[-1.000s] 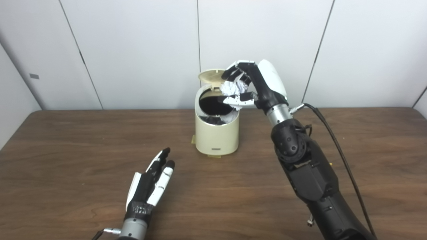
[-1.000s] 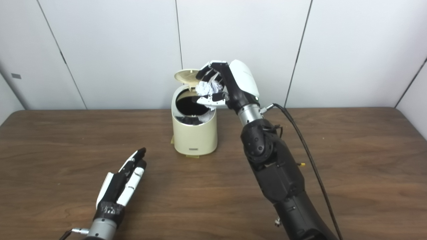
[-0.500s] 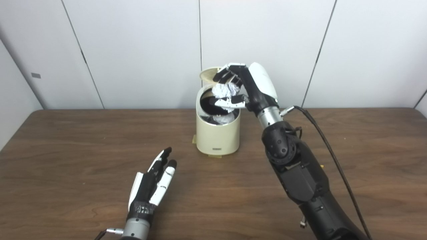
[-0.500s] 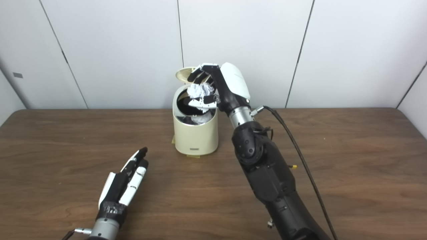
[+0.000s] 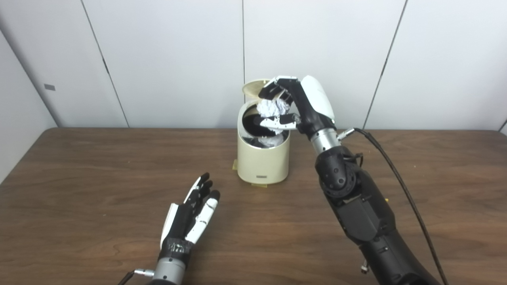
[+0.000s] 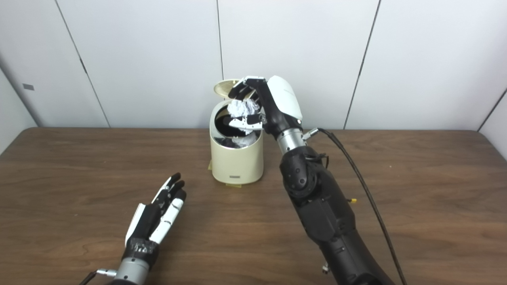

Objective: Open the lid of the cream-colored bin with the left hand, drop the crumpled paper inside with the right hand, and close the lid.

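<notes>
Left eye view: right hand [image 5: 295,105] pinches crumpled paper [image 5: 271,107] above bin [image 5: 262,158]; label unreadable.

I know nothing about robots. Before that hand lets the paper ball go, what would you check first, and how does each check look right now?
1. Round lid of the cream-colored plastic bin up: ok, it stands open behind the mouth.
2. White crumpled paper ball held: ok, the right hand is closed on it.
3. Ball over the opening: ok, though it looks nearer the bin's right rim than the middle.
4. Room inside: cannot tell; some white paper already shows in there.
5. Left hand out of the way: ok, open over the brown wooden table, apart from the bin.
</notes>
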